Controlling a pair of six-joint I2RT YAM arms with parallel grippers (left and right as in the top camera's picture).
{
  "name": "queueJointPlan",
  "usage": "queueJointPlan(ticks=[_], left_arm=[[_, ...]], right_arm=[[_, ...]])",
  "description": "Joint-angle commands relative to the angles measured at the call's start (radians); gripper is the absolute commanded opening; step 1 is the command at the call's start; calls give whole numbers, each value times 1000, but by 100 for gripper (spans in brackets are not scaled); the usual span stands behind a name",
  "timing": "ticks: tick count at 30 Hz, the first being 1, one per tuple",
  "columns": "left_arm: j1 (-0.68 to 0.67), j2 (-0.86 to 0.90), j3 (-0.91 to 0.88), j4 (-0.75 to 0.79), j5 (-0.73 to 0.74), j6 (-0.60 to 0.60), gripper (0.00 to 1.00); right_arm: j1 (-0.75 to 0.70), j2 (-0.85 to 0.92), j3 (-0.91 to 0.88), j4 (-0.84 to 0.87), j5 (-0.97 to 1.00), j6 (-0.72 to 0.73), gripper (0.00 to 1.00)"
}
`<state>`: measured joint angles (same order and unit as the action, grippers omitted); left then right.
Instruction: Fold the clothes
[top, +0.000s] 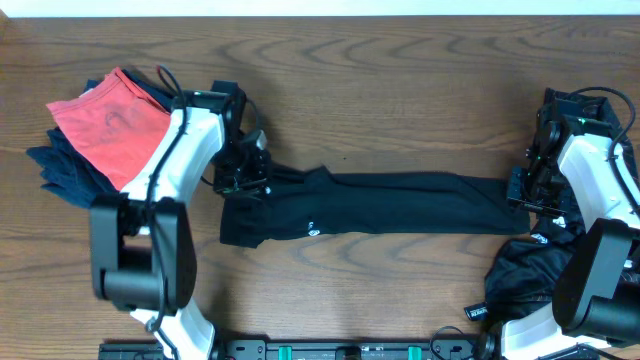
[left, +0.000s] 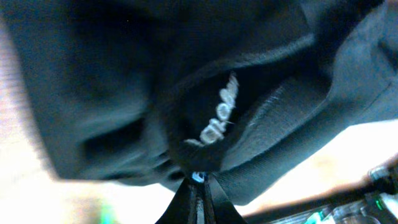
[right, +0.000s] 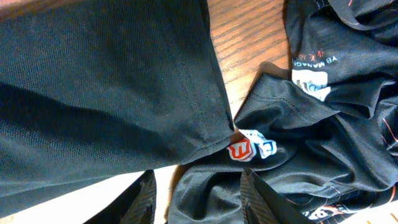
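Note:
The black shirt (top: 400, 205) lies in a long folded strip across the table, its small white logo (top: 312, 228) near the left end. My left gripper (top: 250, 178) sits at that left end. In the left wrist view its jaws (left: 199, 186) are shut, pinching black shirt fabric (left: 112, 93) below a white printed neck label (left: 217, 112). My right gripper (top: 520, 192) is at the strip's right end. In the right wrist view its fingers (right: 199, 199) are open and empty, beside the shirt's hem (right: 106, 93) and over the black garment with thin lines (right: 323, 130).
The black lined garment (top: 525, 272) lies crumpled at the lower right beside the right arm. A pile with a red garment (top: 110, 125) over navy clothes (top: 62, 168) sits at the far left. Bare wooden table (top: 400, 100) runs behind the shirt.

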<state>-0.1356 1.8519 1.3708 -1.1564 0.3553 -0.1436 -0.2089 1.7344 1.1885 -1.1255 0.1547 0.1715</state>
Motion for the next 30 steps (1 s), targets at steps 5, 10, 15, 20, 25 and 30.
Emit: queueJointPlan(ticks=[5,10,15,20,25,30], left_arm=[[1,-49,-48,-26,-195,-141,6],[0,-49,-158,41,-181,-146,11],[0,-49,-192,68,-180,-146,42],[0,-49,-192,46,-180,-146,42],[0,-60,-187,19,-181,-120,42],[0,-131,-172,13,-181,-120,42]], right_arm=[[2,7,-5,0,14,-7,46],[2,7,-5,3,13,-13,53],[2,7,-6,18,-95,-111,57],[2,14,-24,37,-118,-121,60],[-7,19,-103,148,-117,-121,65],[-25,19,-208,311,-119,-121,65]])
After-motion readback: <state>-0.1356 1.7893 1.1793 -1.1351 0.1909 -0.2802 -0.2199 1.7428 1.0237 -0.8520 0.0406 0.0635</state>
